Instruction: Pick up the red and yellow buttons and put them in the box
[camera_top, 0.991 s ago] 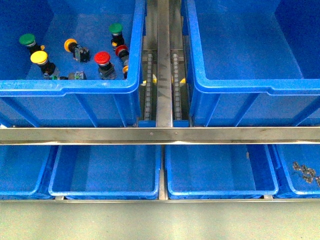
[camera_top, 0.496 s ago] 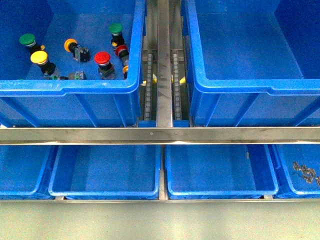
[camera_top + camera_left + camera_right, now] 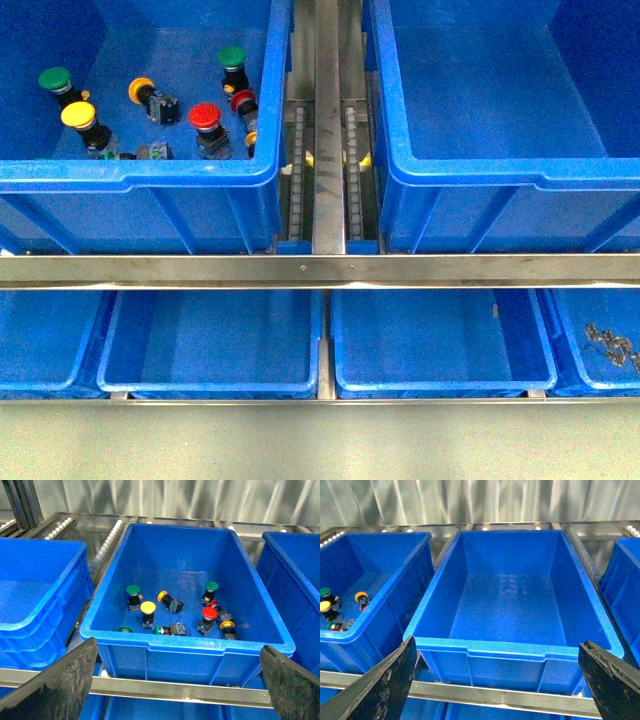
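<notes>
Red button (image 3: 204,116) stands cap-up in the button bin (image 3: 140,175), the big blue bin on the left in front view, near its front wall. Second red button (image 3: 243,100) sits just beside it toward the bin's right wall, w/ a green button (image 3: 231,58) right behind. Yellow button (image 3: 77,115) stands cap-up toward the bin's left side, another green button (image 3: 54,79) just behind that. Orange-yellow button (image 3: 141,91) lies on its side btwn the yellow and red ones. An orange cap (image 3: 251,138) shows against the right wall, half hidden in front view; left wrist view has it lying in the front corner. Small green-tipped part (image 3: 150,152) lies flat by the front wall.

Box (image 3: 40,610), w/ ribbed wall, shows only in left wrist view: next to the button bin, on the side away from the right bin (image 3: 500,172). All the buttons are in the button bin, none touching the box.

Left gripper (image 3: 178,644): jaws spread wide, nothing btwn them, held above and short of the button bin's front rim. Right gripper (image 3: 498,641): jaws wide too, holding nothing, facing the right bin.

Roller track (image 3: 327,120) runs btwn the two big bins. Steel rail (image 3: 320,270) crosses in front of both. Below it, a row of shallow trays (image 3: 210,350); the far-right tray (image 3: 590,370) holds a few small metal parts (image 3: 612,345).
</notes>
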Robot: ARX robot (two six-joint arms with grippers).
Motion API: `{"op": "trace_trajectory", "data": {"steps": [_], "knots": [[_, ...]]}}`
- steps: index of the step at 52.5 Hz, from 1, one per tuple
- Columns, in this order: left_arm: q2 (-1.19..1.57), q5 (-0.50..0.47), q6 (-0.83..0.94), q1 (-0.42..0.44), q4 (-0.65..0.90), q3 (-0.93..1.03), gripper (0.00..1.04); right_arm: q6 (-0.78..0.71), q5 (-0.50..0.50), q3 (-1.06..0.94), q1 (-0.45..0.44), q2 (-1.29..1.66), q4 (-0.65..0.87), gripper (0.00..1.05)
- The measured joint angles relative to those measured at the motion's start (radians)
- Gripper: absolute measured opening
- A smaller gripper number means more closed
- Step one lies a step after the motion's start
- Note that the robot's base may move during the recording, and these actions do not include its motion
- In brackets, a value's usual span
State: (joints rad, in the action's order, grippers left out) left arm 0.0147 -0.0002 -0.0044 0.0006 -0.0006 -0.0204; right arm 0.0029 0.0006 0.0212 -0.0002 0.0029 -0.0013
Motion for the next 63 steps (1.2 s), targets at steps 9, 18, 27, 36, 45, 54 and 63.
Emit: {"op": "trace_trajectory", "data": {"steps": [9,18,27,36,45,54,63], "knots": [[0.000,0.000,0.000,0.000,0.000,0.000,0.97,0.000,0.000,0.000,0.000,0.000,0.000,0.98],[0.000,0.000,0.000,0.000,0.000,0.000,0.97,0.000,0.000,0.000,0.000,0.000,0.000,0.98],[0.285,-0.071,-0.111,0.065,-0.404,-0.189,0.97,0.000,0.001,0.000,0.000,0.000,0.000,0.98],[0.841,0.198,0.066,0.367,-0.315,-0.512,0.97,0.000,0.000,0.000,0.000,0.000,0.000,0.98],[1.204,0.369,0.363,0.327,-0.247,-0.752,0.97,0.000,0.000,0.000,0.000,0.000,0.000,0.98],[1.495,0.337,0.521,0.226,-0.171,-0.893,0.97,0.000,0.000,0.000,0.000,0.000,0.000,0.98],[1.701,0.290,0.547,0.136,-0.126,-1.027,0.97,0.000,0.000,0.000,0.000,0.000,0.000,0.98]]}}
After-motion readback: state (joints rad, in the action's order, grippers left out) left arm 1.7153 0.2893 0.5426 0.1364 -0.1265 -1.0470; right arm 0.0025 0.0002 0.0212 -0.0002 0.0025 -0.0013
